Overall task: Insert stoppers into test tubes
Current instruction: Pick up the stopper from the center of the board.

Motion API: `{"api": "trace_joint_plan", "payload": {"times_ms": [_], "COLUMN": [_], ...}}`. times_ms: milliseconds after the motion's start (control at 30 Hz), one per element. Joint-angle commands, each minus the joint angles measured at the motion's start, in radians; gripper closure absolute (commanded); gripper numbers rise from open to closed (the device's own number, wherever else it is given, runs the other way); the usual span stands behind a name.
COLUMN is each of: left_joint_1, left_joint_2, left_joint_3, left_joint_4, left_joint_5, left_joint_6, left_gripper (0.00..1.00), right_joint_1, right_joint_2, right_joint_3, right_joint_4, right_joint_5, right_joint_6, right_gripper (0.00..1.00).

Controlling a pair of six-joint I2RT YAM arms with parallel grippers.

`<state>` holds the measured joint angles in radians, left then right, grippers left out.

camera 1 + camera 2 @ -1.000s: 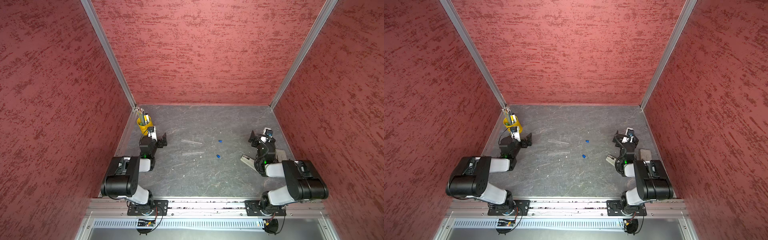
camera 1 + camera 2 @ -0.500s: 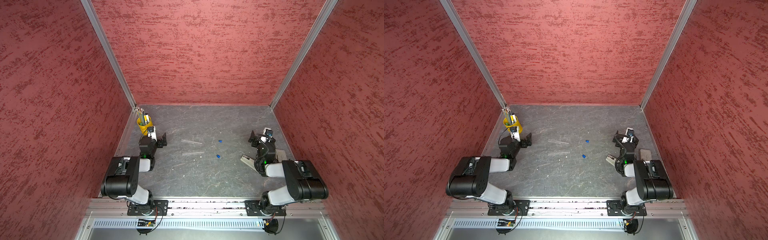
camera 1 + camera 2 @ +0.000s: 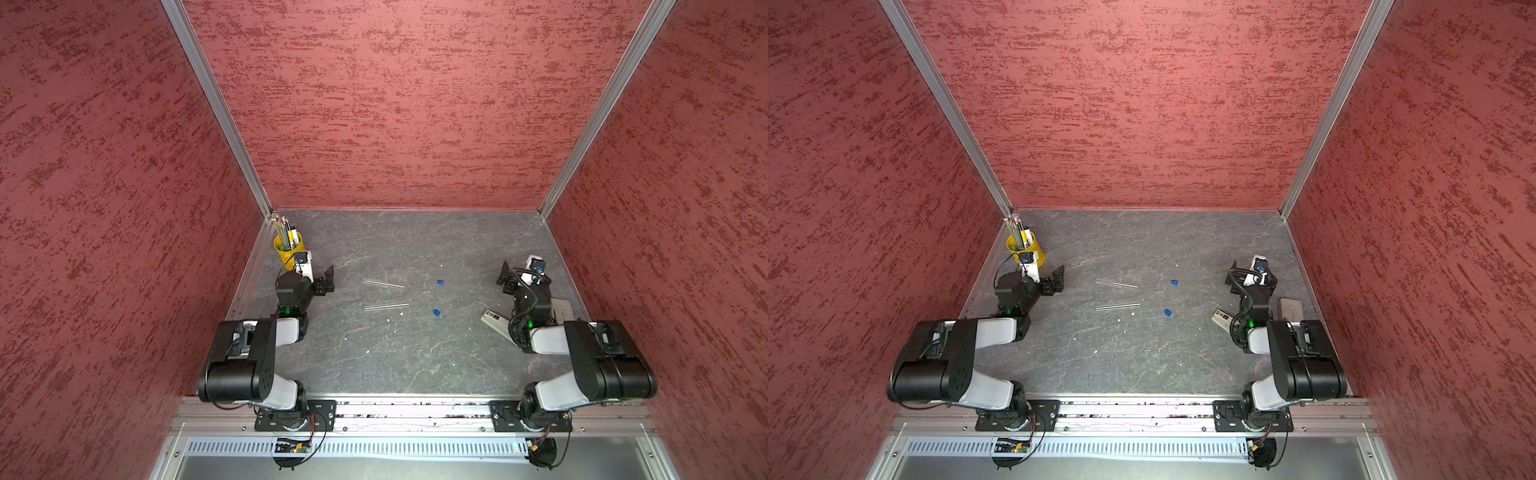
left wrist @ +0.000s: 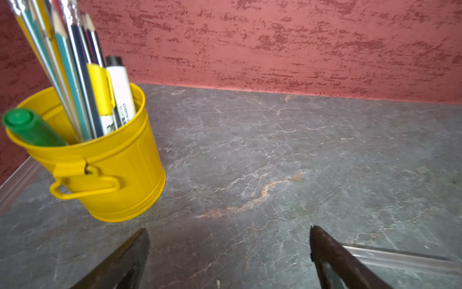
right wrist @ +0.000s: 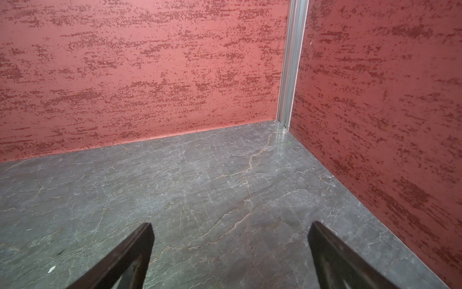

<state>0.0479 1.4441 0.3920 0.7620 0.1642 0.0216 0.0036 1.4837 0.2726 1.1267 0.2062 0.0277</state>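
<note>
Nothing of the task is done yet. Both test tubes lie flat on the worktop (image 3: 415, 365) in the middle, the far tube (image 3: 383, 283) and the near tube (image 3: 386, 306) roughly parallel and a little apart. Their ends are unplugged. The two stoppers sit loose to their right, the far stopper (image 3: 440, 283) and the near stopper (image 3: 436, 312) clear of the tubes and of each other.

The left fingers (image 4: 125, 257) are spread wide and empty, and so are the right fingers (image 5: 125, 255). All the picking up and plugging is left to do.

The tubes are thin, straight clear glass with silvery glints, and will likely roll. The stoppers are tiny bright blue plugs, roughly conical. The worktop is dark grey, stone-like and veined. A glossy yellow metal cup (image 4: 112, 175) holds pens and pencils. The clear strip (image 4: 400, 260) at the edge of the left wrist view is probably a tube.
</note>
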Motion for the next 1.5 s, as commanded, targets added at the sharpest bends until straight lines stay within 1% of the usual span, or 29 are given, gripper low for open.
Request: {"api": "trace_joint_plan", "payload": {"times_ms": [0, 33, 100, 200, 367, 433, 567, 700, 767, 800, 867, 967, 1033, 1167, 1300, 1467], "left_joint_1": [0.007, 0.007, 0.001, -0.021, -0.111, -0.156, -0.205, -0.226, -0.234, -0.238, -0.243, -0.247, -0.249, -0.255, -0.258, -0.261], "left_joint_2": [-0.065, -0.077, -0.098, -0.148, -0.218, -0.228, -0.232, -0.248, -0.257, -0.261, -0.263, -0.259, -0.255, -0.247, -0.241, -0.234], "left_joint_3": [0.052, 0.051, 0.043, 0.039, 0.048, 0.06, 0.072, 0.08, 0.083, 0.085, 0.086, 0.094, 0.099, 0.104, 0.123, 0.124], "left_joint_4": [-0.113, -0.123, -0.126, -0.174, -0.273, -0.34, -0.39, -0.434, -0.447, -0.448, -0.446, -0.46, -0.474, -0.478, -0.505, -0.501], "left_joint_5": [0.079, 0.09, 0.093, 0.087, 0.041, 0.026, 0.032, 0.073, 0.106, 0.124, 0.156, 0.179, 0.19, 0.205, 0.21, 0.199], "left_joint_6": [0.032, 0.036, 0.043, 0.057, 0.13, 0.17, 0.2, 0.213, 0.223, 0.23, 0.239, 0.251, 0.257, 0.27, 0.277, 0.294], "left_gripper": [0.01, 0.01, 0.01, 0.01, 0.0, 0.01, 0.01, 0.01, 0.01, 0.01, 0.01, 0.0, 0.01, 0.01, 0.01, 0.01], "right_joint_1": [0.007, 0.007, 0.006, 0.007, 0.029, 0.055, 0.089, 0.108, 0.116, 0.122, 0.131, 0.146, 0.156, 0.179, 0.193, 0.211], "right_joint_2": [-0.089, -0.112, -0.138, -0.14, -0.095, -0.086, -0.081, -0.096, -0.095, -0.09, -0.074, -0.052, -0.036, 0.063, 0.131, 0.195], "right_joint_3": [0.068, 0.105, 0.15, 0.168, 0.204, 0.203, 0.213, 0.231, 0.263, 0.285, 0.334, 0.379, 0.412, 0.504, 0.558, 0.597], "right_joint_4": [-0.141, -0.229, -0.331, -0.373, -0.468, -0.479, -0.538, -0.665, -0.756, -0.811, -0.907, -1.0, -1.047, -1.14, -1.183, -1.214], "right_joint_5": [-0.145, -0.162, -0.204, -0.278, -0.406, -0.453, -0.517, -0.652, -0.696, -0.706, -0.715, -0.722, -0.722, -0.721, -0.708, -0.678], "right_joint_6": [-0.067, -0.069, -0.087, -0.098, -0.184, -0.243, -0.375, -0.56, -0.613, -0.654, -0.695, -0.756, -0.788, -0.833, -0.857, -0.874], "right_gripper": [0.01, 0.01, 0.01, 0.01, 0.01, 0.01, 0.01, 0.01, 0.01, 0.01, 0.02, 0.05, 0.07, 0.15, 0.2, 0.32]}}
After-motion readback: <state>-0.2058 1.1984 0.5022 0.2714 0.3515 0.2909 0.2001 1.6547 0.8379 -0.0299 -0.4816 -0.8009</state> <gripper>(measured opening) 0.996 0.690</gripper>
